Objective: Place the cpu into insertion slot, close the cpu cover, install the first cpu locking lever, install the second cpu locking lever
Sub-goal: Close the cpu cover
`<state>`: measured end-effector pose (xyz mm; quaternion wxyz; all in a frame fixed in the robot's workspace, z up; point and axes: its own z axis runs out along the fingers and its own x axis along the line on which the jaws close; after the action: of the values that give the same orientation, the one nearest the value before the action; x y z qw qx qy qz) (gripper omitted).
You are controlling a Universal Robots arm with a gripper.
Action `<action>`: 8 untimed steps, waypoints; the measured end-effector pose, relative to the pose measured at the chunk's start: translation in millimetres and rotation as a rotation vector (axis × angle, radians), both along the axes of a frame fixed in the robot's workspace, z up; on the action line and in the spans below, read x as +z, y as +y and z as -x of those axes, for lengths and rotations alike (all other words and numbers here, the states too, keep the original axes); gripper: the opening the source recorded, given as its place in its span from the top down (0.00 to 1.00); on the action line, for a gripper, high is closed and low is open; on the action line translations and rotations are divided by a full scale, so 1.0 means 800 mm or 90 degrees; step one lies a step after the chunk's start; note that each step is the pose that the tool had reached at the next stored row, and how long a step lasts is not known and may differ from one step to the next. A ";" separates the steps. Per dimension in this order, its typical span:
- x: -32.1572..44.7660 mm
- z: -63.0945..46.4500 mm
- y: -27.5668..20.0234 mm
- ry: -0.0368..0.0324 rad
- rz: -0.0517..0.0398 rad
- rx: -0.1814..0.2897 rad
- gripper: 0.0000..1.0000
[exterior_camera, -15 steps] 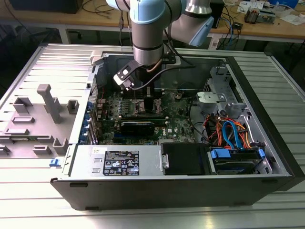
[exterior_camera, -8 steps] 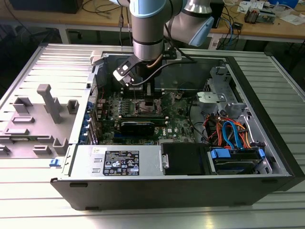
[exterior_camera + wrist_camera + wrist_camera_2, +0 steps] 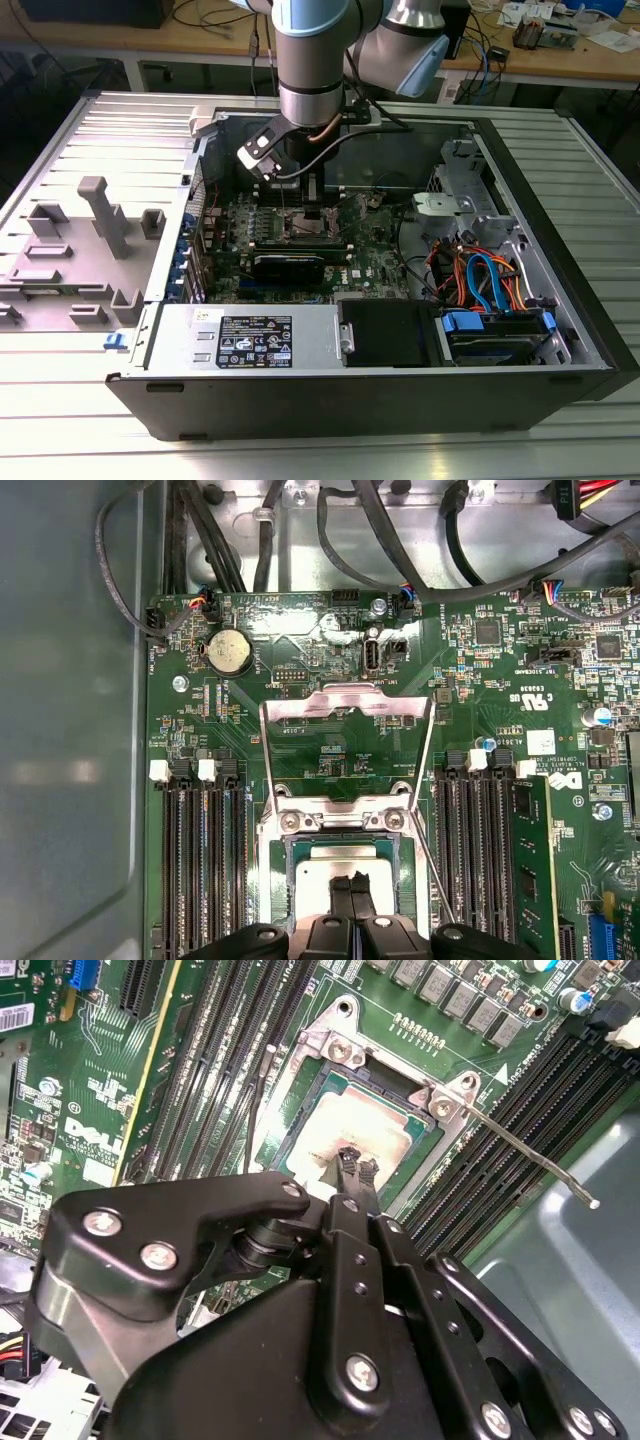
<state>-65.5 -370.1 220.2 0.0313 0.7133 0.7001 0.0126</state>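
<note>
Evidently the small flat square chip with the dull silver-grey top, the cpu [image 3: 320,880], lies inside the dark square insertion slot [image 3: 293,885] on the green circuit board [image 3: 500,680], with the black two-fingered gripper [image 3: 351,885] poised right over its middle; the slim fingertips [image 3: 347,1160] are drawn close together with only a sliver between them and nothing clamped; the thin silver cpu cover [image 3: 345,702] stands swung up behind the slot, and a long wire locking lever [image 3: 530,1155] juts free beside it, so the placing step seems the one in hand; to do it well, the chip should sit flat and square within the metal rim, any contact from the tips should be light and straight down, and sideways dragging should be avoided, since the contacts beneath are probably delicate; whether the tips actually touch the metal top cannot be told; the gripper's own body hides the near edge of the slot in both wrist views; the chip's corner markings cannot be made out; in the exterior view the arm [image 3: 315,60] shadows the socket area.
</note>
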 end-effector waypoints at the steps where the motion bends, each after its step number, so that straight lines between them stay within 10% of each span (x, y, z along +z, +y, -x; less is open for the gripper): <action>1: 0.0000 0.000 -0.0001 0.0000 -0.0001 0.000 0.89; 8: 0.0027 0.000 -0.0003 0.0000 -0.0002 0.000 0.89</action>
<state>-65.6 -370.4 222.3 0.0312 0.7133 0.7001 0.0128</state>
